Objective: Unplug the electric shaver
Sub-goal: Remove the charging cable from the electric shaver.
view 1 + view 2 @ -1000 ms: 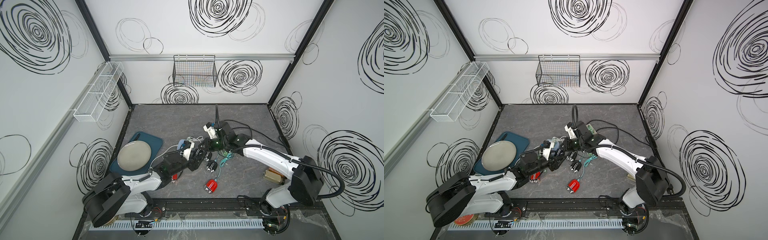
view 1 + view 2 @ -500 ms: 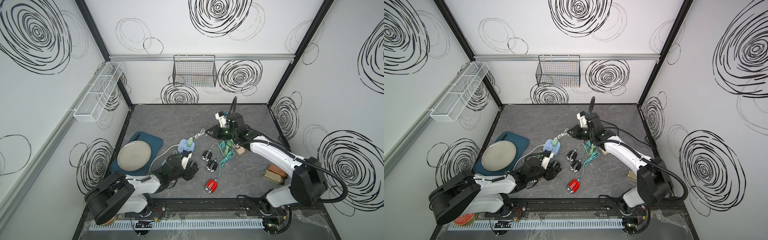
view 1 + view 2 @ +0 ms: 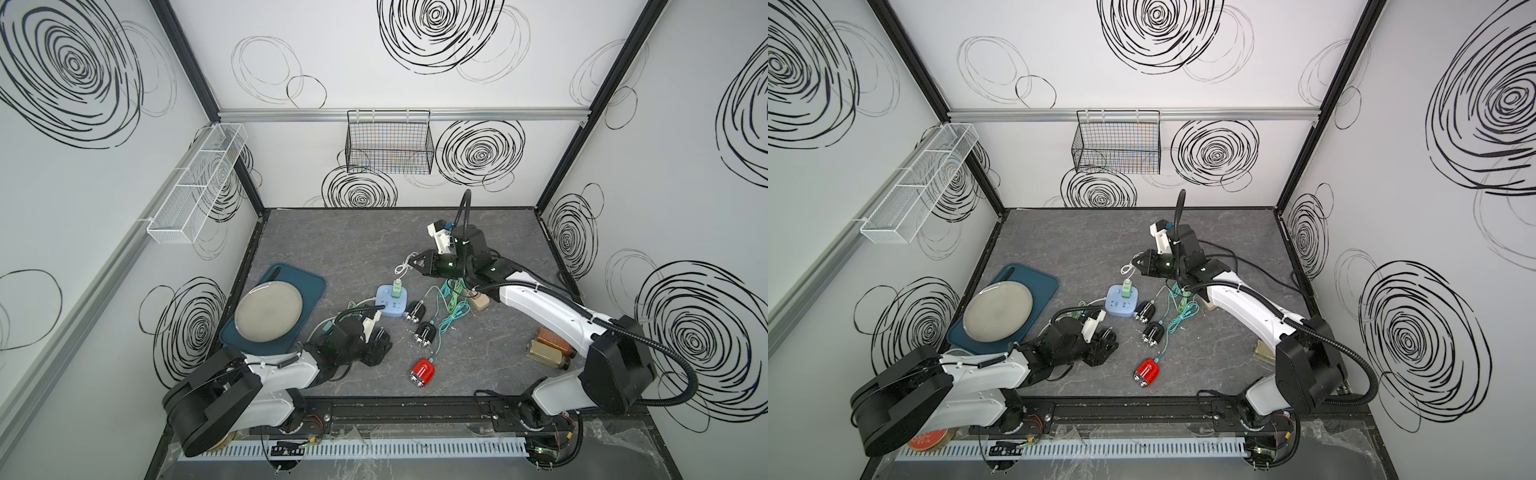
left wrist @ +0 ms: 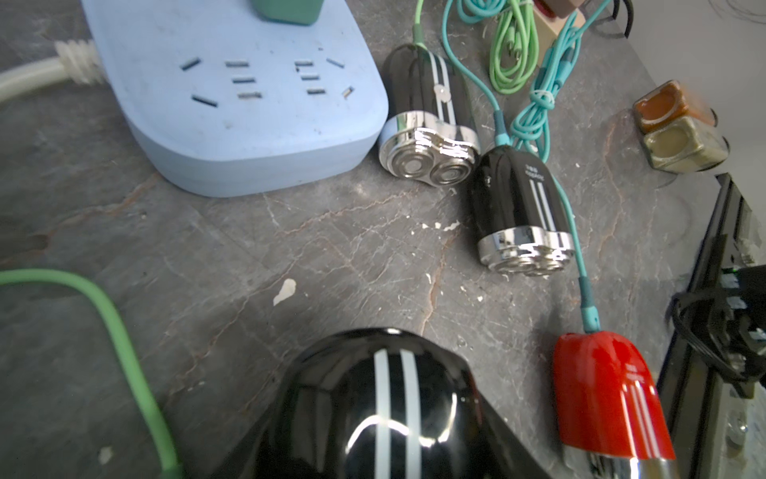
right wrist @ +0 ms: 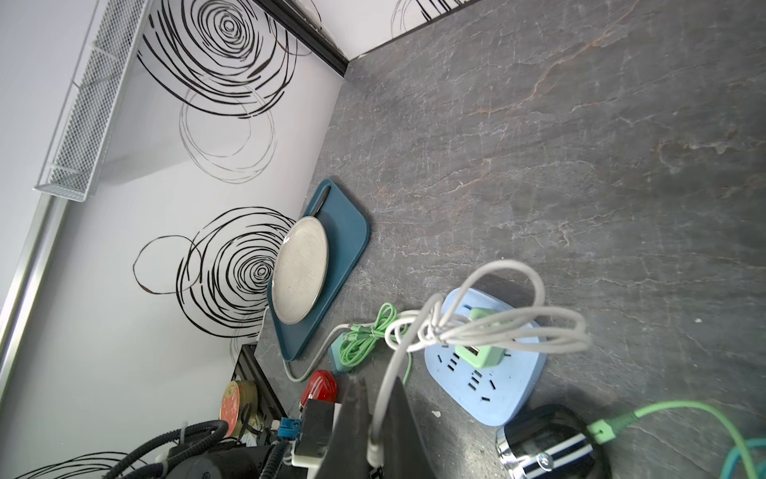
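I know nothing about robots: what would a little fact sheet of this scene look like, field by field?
left claw: closed on a black shaver
right claw: shut on a bundled white cable, raised off the table
power strip: blue, with a green adapter plugged in
loose on the table: two other black shavers, one red shaver, each with a cable attached, plus a second red shaver
held shaver's cable: none visible at its end

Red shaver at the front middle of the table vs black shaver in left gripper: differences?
The red shaver lies loose on the table; the black shaver is clamped in the left gripper. The red shaver has a teal cable plugged in; the black shaver's visible end has none. The red shaver's stripes are faint, the black shaver's bright white. Both have the same rounded body.
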`<control>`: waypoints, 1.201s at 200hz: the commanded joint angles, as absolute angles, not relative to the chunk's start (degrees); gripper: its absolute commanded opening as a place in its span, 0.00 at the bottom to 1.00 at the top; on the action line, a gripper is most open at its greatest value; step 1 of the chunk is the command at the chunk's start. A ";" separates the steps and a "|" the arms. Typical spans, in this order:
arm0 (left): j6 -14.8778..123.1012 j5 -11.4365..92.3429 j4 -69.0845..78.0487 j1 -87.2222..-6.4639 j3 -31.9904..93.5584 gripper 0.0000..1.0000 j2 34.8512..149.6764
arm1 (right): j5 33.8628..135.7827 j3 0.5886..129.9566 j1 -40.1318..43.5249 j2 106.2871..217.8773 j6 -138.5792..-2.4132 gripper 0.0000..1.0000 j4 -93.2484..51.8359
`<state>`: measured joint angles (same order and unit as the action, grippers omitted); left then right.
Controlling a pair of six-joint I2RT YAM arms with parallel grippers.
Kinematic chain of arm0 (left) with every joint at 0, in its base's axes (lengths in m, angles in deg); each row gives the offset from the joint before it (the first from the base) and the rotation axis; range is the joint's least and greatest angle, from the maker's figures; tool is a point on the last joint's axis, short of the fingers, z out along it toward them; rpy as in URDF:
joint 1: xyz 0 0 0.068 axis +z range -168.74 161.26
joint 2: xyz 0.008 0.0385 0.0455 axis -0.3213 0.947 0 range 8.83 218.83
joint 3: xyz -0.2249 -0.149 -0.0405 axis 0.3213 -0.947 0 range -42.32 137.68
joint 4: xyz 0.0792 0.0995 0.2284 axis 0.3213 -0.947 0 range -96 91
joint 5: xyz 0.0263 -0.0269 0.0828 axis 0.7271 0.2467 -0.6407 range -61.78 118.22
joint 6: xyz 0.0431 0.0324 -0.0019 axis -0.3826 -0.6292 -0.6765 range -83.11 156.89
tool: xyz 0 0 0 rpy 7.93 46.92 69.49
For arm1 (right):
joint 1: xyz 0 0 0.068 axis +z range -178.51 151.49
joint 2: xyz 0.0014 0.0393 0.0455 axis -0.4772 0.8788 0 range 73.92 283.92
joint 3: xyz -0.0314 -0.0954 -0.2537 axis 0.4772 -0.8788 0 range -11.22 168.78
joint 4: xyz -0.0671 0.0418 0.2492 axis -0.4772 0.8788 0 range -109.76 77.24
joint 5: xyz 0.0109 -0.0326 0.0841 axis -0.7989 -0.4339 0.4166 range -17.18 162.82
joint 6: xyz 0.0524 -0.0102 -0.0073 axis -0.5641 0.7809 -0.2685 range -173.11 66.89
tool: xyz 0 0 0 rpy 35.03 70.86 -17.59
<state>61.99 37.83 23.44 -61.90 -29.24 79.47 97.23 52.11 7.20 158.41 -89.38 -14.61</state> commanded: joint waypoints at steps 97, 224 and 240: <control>71.20 21.37 -6.94 -71.51 -16.63 0.26 73.55 | 97.52 49.62 17.35 168.48 -85.29 0.01 -11.28; 88.82 12.72 -21.24 -78.77 -17.10 0.34 76.41 | 96.84 48.87 20.54 172.44 -86.31 0.04 -12.11; 89.10 13.09 -21.40 -78.81 -17.10 0.38 76.93 | 96.58 48.96 20.62 172.70 -86.28 0.04 -12.00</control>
